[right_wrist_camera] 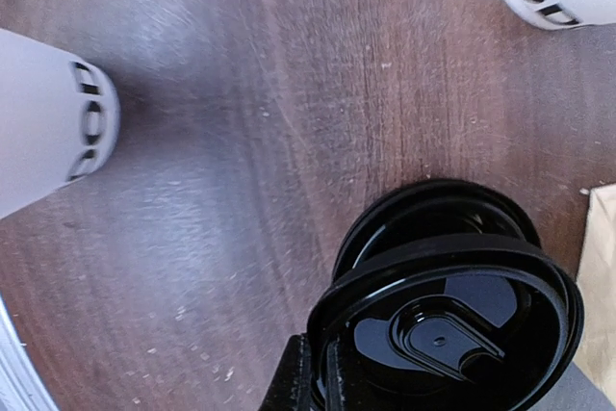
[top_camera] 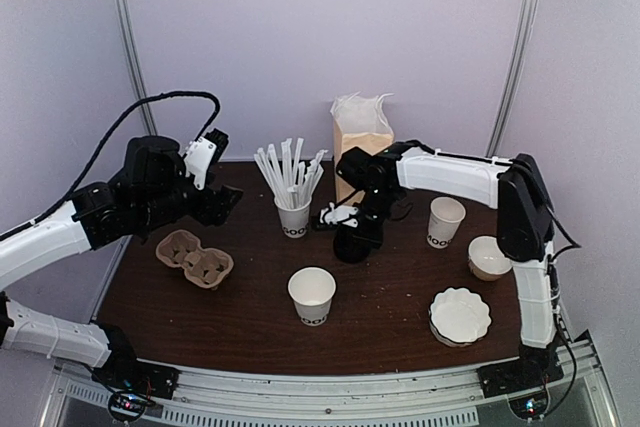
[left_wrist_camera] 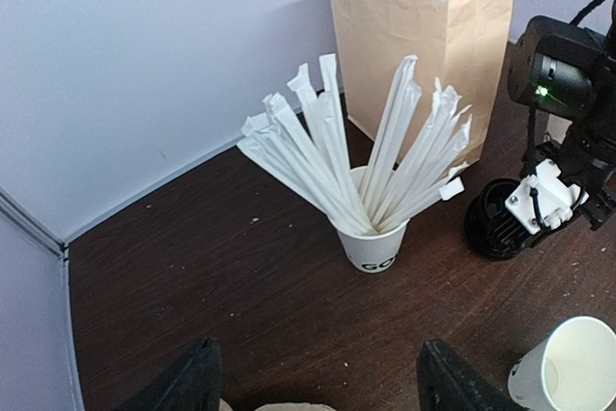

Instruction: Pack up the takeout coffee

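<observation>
Cups (top_camera: 312,295), lettered: three (one with straws (top_camera: 290,172)); right gripper (right_wrist_camera: 313,384) pinching one lid (right_wrist_camera: 443,324).

**Table layout, left to right**

The cup carrier (top_camera: 195,257) is lying on the left side of the table (top_camera: 250,337). The straw cup (top_camera: 293,217) is standing mid-table, and the paper bag (top_camera: 360,137) is standing behind it to the right. Just right of the straw cup, the lid stack (top_camera: 350,247) is sitting on the table. The right gripper (top_camera: 350,229) is pinching a lid (right_wrist_camera: 452,324) just above that stack. An open cup (top_camera: 312,295) is standing front and centre. Further right, a second cup (top_camera: 445,222) is standing behind a round container (top_camera: 488,257) and a dish stack (top_camera: 460,317).
</observation>
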`<state>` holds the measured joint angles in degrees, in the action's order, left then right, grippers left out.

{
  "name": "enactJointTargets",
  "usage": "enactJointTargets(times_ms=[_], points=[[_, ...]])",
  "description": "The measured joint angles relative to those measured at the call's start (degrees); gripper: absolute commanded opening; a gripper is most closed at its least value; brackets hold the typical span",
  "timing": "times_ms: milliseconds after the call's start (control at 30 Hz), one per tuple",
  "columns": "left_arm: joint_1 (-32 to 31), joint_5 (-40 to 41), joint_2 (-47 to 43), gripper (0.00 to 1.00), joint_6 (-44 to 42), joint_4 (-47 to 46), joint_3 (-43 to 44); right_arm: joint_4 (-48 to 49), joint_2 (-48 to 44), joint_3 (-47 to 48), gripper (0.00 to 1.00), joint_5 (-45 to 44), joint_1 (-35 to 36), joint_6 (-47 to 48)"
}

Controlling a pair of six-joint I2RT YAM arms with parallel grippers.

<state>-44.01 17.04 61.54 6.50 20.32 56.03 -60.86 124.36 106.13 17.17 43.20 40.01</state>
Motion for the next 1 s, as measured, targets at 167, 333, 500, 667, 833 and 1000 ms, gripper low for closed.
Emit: enactJointTargets(times_ms=[167,333,500,667,833,1000], points=[[0.0,-6.2,0.7,0.73,-0.6,-3.6,-1.3,0.5,-8.7,-4.2,0.03,2.9,-1.2,-1.8],[0.0,-14.0,2.8,0.75,-0.1,-8.5,-1.4,2.1,-17.1,-7.9,0.03,9.3,-4.9,-4.1],[-2.3,-19.1,3.3,0.80,-0.7,-20.6,-5.8,2.6,-24.8,-12.9,0.05,22.8,-10.6,-7.6],[-8.3,-22.5,9.1,0.83,-5.0,-34.3,-8.5,6.2,-35.7,-18.1,0.06,37.9,-14.5,-13.3],[-12.4,-25.4,18.4,0.89,-9.3,-44.5,-4.7,12.4,-42.6,-21.4,0.06,50.6,-14.4,-20.1],[-14.6,-27.3,26.7,0.94,-11.2,-52.2,1.9,17.1,-42.9,-23.7,0.06,57.7,-14.4,-25.8]])
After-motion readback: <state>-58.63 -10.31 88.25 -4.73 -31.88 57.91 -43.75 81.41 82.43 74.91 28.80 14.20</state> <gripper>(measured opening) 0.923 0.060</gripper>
